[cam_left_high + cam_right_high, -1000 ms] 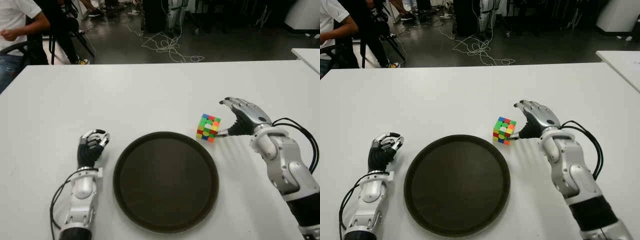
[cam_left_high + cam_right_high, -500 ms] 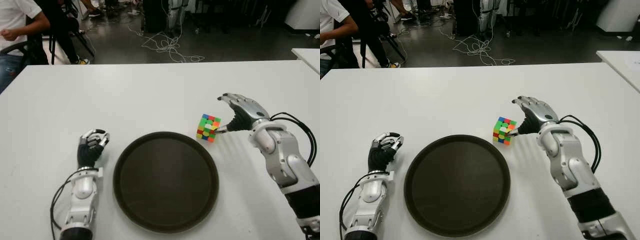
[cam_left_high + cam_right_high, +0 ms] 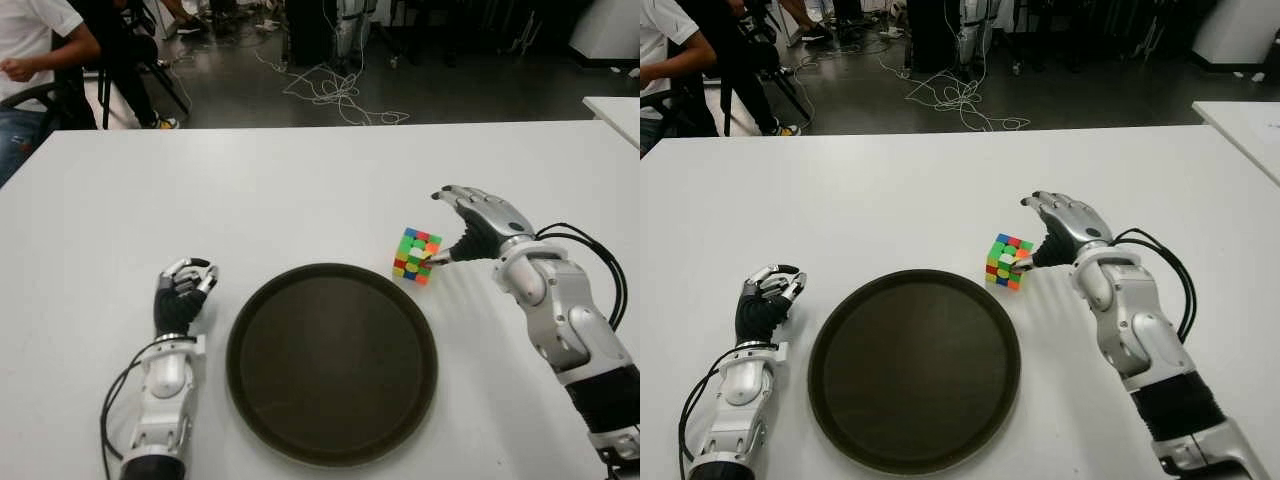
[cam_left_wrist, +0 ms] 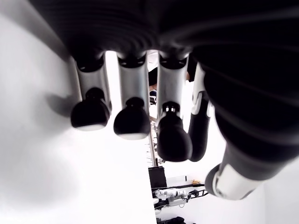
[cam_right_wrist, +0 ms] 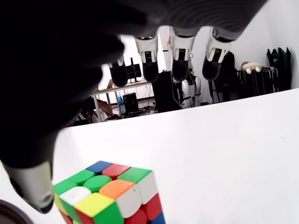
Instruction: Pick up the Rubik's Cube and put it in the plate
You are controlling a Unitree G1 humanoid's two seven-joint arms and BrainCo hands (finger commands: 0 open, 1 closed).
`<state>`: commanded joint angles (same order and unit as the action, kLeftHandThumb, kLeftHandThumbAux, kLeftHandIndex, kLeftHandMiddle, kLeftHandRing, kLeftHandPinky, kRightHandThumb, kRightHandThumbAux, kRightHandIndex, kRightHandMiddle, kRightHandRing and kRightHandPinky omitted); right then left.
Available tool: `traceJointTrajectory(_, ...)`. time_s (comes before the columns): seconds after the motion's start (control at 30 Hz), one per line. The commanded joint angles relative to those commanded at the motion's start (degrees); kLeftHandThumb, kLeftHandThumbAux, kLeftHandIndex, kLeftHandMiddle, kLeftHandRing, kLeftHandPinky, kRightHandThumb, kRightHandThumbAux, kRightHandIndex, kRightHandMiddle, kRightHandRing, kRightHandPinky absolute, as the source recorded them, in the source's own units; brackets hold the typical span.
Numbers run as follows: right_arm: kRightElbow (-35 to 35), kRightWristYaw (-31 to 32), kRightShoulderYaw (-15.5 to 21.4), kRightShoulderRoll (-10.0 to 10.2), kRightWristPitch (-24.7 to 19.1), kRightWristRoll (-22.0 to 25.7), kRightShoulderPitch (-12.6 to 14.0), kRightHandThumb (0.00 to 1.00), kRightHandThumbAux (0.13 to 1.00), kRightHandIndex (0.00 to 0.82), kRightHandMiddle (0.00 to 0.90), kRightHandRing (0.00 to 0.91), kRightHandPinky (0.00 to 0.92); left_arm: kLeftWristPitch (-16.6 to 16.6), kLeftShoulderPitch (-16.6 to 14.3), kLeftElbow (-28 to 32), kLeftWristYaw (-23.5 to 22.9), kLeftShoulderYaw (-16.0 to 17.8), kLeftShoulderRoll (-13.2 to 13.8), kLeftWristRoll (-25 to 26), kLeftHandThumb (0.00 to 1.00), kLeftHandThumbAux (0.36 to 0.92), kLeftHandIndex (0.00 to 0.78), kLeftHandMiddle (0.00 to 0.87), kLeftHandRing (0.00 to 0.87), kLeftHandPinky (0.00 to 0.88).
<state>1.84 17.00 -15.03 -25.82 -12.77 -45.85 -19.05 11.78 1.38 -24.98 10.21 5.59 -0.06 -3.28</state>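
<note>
Two hands show on the white table [image 3: 300, 190]. At the left, the left hand [image 3: 180, 298] lies beside the round dark plate [image 3: 331, 362], its fingers curled and holding nothing. The Rubik's Cube [image 3: 417, 255] stands on the table just past the plate's far right edge, outside it. At its right, the right hand [image 3: 478, 225] is spread open, thumb tip near the cube's side, not grasping it.
</note>
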Motion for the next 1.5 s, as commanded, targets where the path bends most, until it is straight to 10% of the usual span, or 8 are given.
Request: traceJointTrajectory(1.5,7.78,-0.50,-4.47,2.19,3.03,1.36,-3.01,0.000,0.593,0.000,0.000,0.000,0.000,0.47,0.38,0.55,-0.97,0.07,-0.38,0.78,0.700,0.708,0.442,0.809,0.832,0.815)
